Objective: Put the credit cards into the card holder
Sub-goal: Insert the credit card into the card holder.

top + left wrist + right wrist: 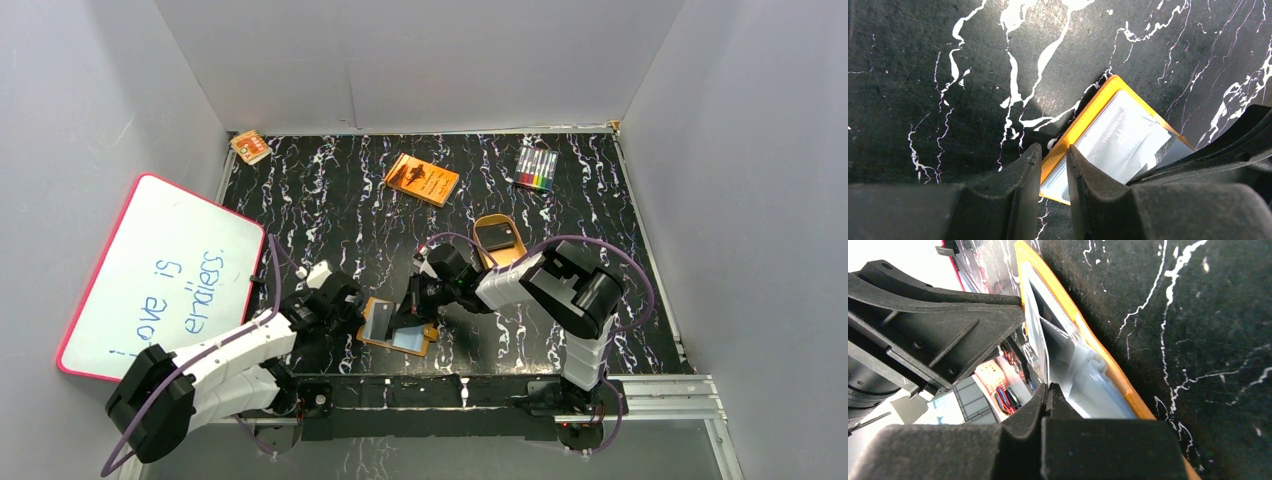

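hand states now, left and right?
Left hand: closed on the card holder edge.
Right hand: closed, pinching a thin sheet at its pocket; card or flap unclear.

left arm (235, 350) and right arm (560, 285) meeting over open card holder (400, 340), orange book (422, 179) and markers (535, 168) behind

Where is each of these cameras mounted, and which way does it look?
Top external: above and behind, looking down at the table; both arms show.
Left wrist: on the left arm, facing down; left gripper straddles the card holder's corner.
Right wrist: on the right arm, looking along the card holder; right gripper shut.
Shared: all see the card holder.
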Robot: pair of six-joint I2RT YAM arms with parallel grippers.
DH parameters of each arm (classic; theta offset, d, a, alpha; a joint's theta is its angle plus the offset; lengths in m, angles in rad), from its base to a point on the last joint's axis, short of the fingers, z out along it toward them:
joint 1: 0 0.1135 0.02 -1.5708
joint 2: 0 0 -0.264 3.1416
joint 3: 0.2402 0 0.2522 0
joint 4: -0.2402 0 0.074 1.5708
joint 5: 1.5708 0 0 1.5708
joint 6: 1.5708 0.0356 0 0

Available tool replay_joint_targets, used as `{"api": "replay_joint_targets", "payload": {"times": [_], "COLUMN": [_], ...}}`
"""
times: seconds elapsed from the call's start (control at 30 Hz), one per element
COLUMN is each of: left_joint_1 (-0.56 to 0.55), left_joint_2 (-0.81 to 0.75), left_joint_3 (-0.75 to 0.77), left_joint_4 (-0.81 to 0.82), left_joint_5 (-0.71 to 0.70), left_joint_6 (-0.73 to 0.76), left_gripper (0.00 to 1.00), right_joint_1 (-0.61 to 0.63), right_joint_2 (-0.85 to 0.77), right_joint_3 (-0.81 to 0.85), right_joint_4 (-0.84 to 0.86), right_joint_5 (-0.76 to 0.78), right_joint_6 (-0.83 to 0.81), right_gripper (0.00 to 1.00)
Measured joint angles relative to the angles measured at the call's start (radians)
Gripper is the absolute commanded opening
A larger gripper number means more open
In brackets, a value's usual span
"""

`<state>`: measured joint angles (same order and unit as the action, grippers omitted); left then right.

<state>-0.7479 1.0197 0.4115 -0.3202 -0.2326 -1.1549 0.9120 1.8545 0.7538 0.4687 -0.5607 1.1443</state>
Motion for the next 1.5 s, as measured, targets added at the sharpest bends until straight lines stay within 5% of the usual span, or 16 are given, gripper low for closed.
{"api": "replay_joint_targets", "payload": {"times": [0.17, 0.37, 0.7, 0.9, 1.17, 1.5], "left_joint_1": [0.000, 0.000, 0.000, 0.000, 0.000, 0.000], "left_joint_2": [-0.010, -0.019, -0.047, -0.044, 0.043, 0.045], "left_joint_3": [-0.007, -0.006, 0.014, 0.014, 0.024, -0.025], "left_joint_4": [0.003, -0.014, -0.135, -0.137, -0.007, 0.132], "left_joint_5": [0.009, 0.012, -0.032, -0.042, 0.006, 0.116], "left_joint_6": [-0.009, -0.009, 0.018, 0.028, 0.047, 0.031], "left_gripper": [0.24, 0.24, 0.24, 0.22, 0.01, 0.00], "right_joint_1": [0.001, 0.002, 0.005, 0.005, 0.005, 0.006], "right_joint_2": [0.000, -0.026, -0.100, -0.126, -0.127, -0.126], "right_joint_3": [-0.014, -0.019, 0.004, 0.038, 0.039, 0.046], "right_joint_4": [0.002, 0.001, -0.179, -0.313, -0.331, -0.332], "right_joint_5": [0.016, 0.025, 0.074, 0.115, 0.113, 0.121], "right_joint_6": [0.005, 0.004, -0.074, -0.149, -0.157, -0.114], "right_gripper": [0.39, 0.56, 0.61, 0.53, 0.54, 0.54]}}
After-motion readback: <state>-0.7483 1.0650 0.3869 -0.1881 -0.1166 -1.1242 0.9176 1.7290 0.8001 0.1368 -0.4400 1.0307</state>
